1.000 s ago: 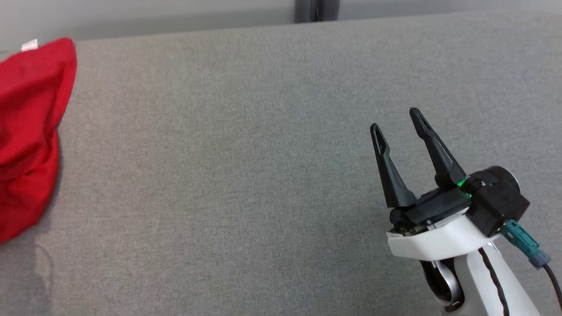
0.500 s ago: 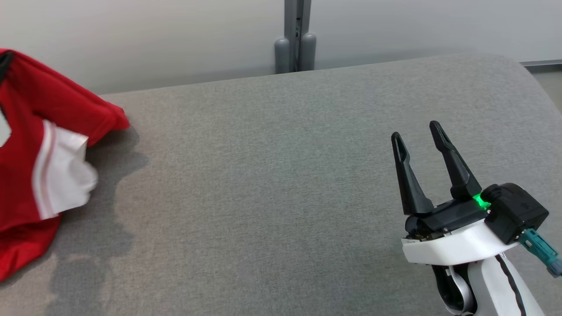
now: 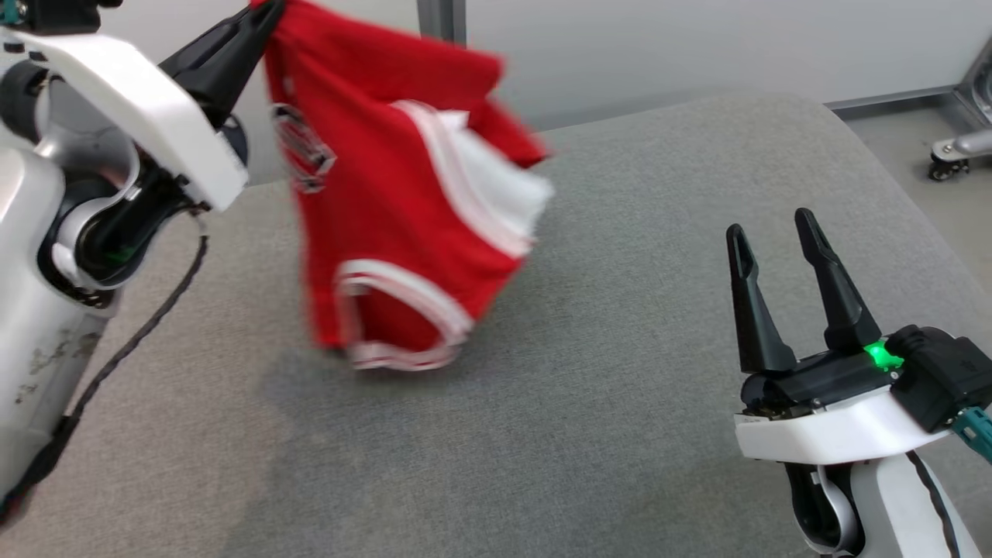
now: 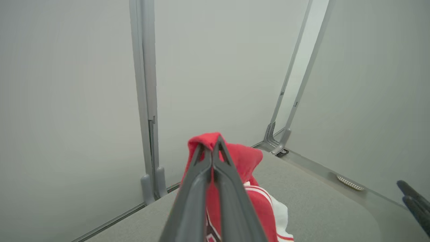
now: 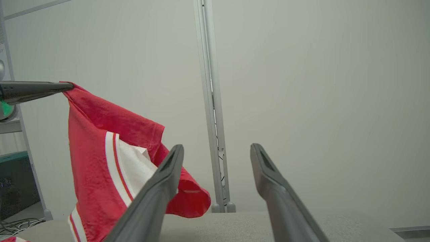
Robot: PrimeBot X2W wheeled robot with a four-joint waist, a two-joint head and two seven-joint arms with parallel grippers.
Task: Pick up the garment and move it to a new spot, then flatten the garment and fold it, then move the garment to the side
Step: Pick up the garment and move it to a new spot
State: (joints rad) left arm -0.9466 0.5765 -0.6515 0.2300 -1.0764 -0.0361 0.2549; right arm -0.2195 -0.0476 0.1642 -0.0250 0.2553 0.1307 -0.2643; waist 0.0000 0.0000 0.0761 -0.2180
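Note:
The garment (image 3: 387, 217) is a red piece with white panels and striped hems. It hangs in the air above the grey table (image 3: 620, 372), its lowest hem near or touching the surface. My left gripper (image 3: 267, 12) is shut on its top corner, at the upper left of the head view. From the left wrist the closed fingers (image 4: 211, 148) pinch a red fold of the garment (image 4: 245, 158). My right gripper (image 3: 771, 225) stands open and empty at the lower right, well clear of the cloth. Its wrist view shows the garment (image 5: 97, 151) dangling from the left gripper (image 5: 69, 86) to the left.
A grey post (image 3: 442, 19) and pale wall panels stand behind the table. The table's rounded right edge (image 3: 891, 170) drops to a floor with a caster foot (image 3: 949, 155). My left arm's cable (image 3: 132, 333) hangs over the table's left side.
The camera has swung right and tilted. My left gripper has lifted the garment off the table and carried it toward the table's middle; it now hangs unfurled. The right gripper stays open.

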